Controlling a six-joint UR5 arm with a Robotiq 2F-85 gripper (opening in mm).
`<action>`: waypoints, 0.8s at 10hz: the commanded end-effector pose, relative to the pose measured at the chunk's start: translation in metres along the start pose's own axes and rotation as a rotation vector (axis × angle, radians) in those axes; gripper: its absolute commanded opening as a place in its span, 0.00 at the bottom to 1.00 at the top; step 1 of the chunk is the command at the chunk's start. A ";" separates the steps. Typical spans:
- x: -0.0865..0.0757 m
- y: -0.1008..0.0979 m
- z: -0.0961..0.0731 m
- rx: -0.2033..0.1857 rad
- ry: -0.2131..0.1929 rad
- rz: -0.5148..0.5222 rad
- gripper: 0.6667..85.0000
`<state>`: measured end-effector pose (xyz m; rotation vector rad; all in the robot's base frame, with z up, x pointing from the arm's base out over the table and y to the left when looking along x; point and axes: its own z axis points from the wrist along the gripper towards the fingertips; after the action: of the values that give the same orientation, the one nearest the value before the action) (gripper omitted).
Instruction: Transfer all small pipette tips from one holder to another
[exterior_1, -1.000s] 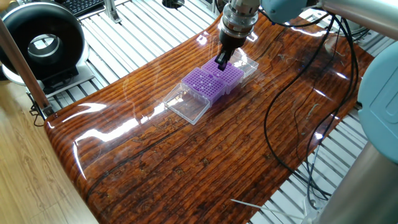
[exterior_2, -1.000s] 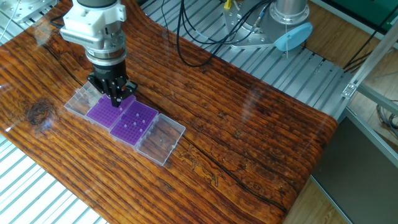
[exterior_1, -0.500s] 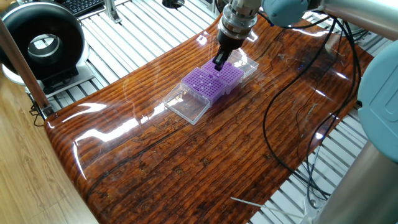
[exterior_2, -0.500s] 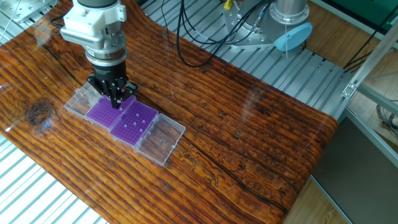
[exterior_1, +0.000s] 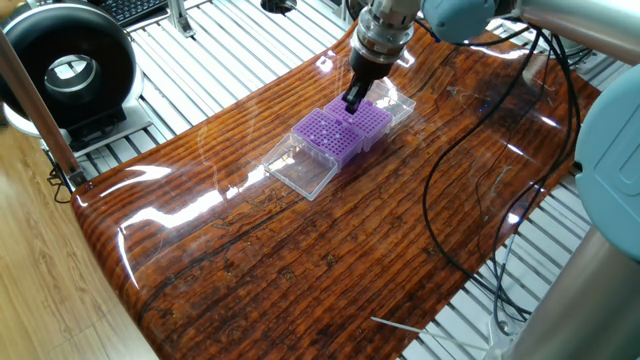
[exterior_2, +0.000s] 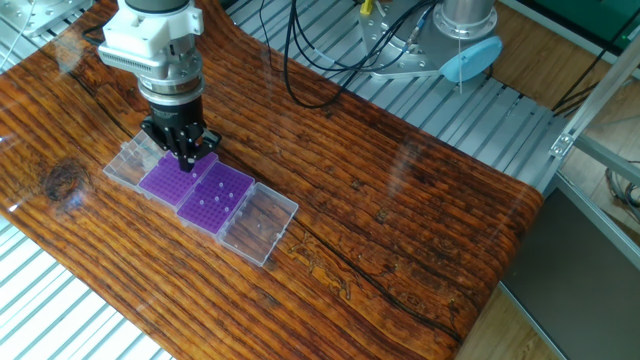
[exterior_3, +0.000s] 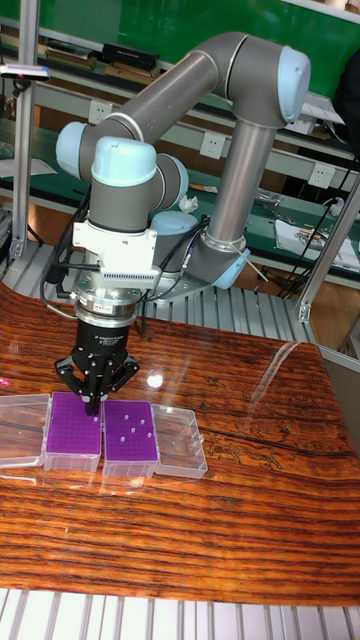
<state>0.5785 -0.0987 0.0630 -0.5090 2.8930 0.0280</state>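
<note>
One fixed view: gripper hangs straight down over the seam between the 2 purple racks, nearer the far rack. Near rack sits just beside it, its clear lid flat on the wooden table. Fingers look pinched together at the tip. A pipette tip may be between them, too small to confirm.

The other fixed view: gripper is low over the inner edge of the left rack. Right rack shows a few pale dots, which I read as seated tips. I count about 6, not sure. The left rack's grid looks bare from here but for 1 pale dot near the gripper tip. Lids lie folded out at both ends, one at.

Tall fixed view: gripper points down at the top right corner of the left rack. Right rack carries most of the pale dots. Fingers closed or nearly so; whether they hold a tip, I cannot tell.

My read: this is the placing or picking of 1 tip near the seam. Doing it well means keeping the tool vertical, lining up dead centre on 1 hole, moving straight up or down with no sideways drag, and not nudging the boxes, since they sit loose on the table.
</note>
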 end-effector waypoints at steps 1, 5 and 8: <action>-0.001 0.001 -0.001 -0.011 -0.011 0.021 0.01; 0.004 0.003 0.000 -0.018 0.003 0.043 0.01; 0.009 0.004 0.000 -0.023 0.013 0.057 0.01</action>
<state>0.5714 -0.0988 0.0606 -0.4618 2.9155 0.0453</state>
